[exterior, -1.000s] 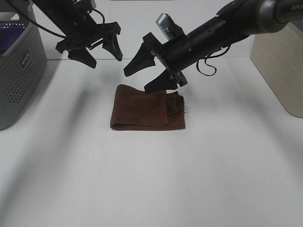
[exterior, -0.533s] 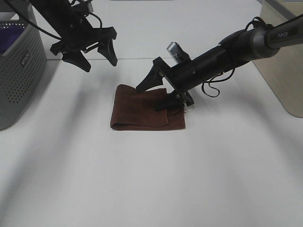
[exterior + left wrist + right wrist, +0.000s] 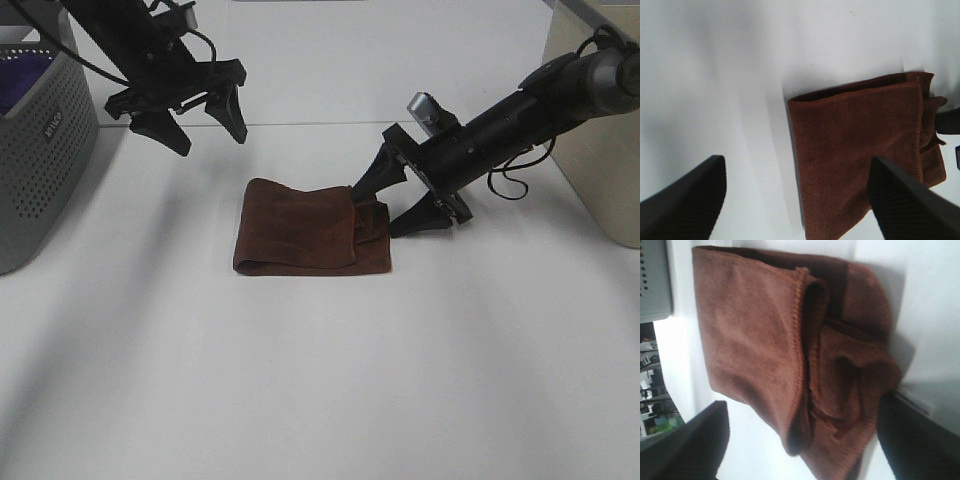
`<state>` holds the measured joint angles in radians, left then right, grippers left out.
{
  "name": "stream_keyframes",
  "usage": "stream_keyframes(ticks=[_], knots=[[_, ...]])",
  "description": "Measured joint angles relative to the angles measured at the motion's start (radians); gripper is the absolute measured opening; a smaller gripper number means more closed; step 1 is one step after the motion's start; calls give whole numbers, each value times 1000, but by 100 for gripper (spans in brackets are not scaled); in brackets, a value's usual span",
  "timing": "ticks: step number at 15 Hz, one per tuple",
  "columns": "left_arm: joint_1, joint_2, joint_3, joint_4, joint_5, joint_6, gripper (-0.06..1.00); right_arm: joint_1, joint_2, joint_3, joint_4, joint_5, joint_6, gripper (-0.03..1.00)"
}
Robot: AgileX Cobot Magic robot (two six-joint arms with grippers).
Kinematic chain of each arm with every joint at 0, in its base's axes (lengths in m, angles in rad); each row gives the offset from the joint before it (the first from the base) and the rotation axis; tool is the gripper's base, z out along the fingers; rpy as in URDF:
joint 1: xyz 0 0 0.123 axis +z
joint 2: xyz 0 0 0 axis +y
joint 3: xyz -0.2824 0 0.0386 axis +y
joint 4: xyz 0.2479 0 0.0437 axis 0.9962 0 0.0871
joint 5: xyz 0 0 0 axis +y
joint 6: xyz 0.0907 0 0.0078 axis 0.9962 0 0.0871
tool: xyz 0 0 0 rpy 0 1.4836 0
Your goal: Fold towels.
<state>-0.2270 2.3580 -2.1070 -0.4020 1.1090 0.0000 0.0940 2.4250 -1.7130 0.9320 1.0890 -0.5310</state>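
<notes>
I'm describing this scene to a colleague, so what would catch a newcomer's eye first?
The folded dark brown towel in the middle of the white table stands out most. The right gripper is open at its rumpled right edge, while the left gripper hangs open farther back on the left, near a grey basket.

White lettering (image 3: pixel 51 124) on grey basket (image 3: pixel 40 190), too blurred to read.

Towel (image 3: pixel 860 150) corner cut off in left wrist view, grey basket (image 3: pixel 50 170) clipped at edge, purple cloth (image 3: pixel 22 80) mostly hidden inside
</notes>
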Motion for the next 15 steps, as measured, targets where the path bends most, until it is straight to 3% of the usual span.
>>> stream_keyframes(ticks=[3, 5, 7, 9, 12, 15], knots=[[0, -7, 0, 1, 36, 30, 74, -2, -61, 0, -116, 29, 8, 76], [0, -75, 0, 29, 99, 48, 74, -2, -193, 0, -185, 102, 78, 76], [0, -109, 0, 33, 100, 48, 74, -2, -234, 0, -217, 112, 105, 76], [-2, -261, 18, 45, 102, 48, 74, -2, -373, 5, -335, 113, 203, 76], [-7, -446, 105, 71, 103, 47, 74, -2, -545, 68, -425, 114, 261, 76], [-11, -661, 308, 174, 103, 6, 74, -2, -751, 201, -475, 117, 263, 76]])
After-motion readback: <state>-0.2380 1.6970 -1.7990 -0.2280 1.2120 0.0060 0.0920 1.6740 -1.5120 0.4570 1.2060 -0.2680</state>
